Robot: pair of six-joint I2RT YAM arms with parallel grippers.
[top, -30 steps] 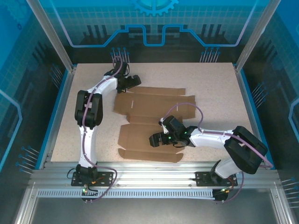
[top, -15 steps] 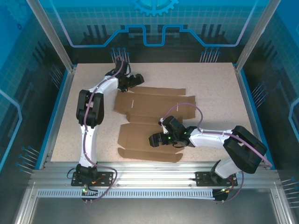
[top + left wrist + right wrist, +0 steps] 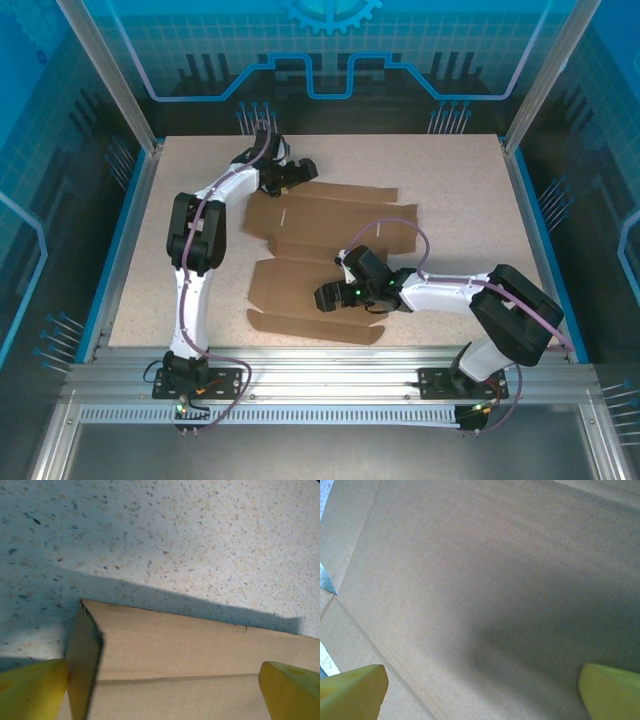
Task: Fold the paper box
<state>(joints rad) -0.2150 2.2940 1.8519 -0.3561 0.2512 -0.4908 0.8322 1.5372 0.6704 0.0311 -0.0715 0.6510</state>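
Your left end effector and right end effector are both spread apart; grip the paper box, probably light and bendy, at the flap edge between the left fingers.

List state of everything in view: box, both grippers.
paper box: unfolded, lying mostly flat on the table; one small end flap stands up beside the left gripper's finger.
left gripper: open, at the box's far edge, gripping nothing.
right gripper: open, over a near panel, gripping nothing.
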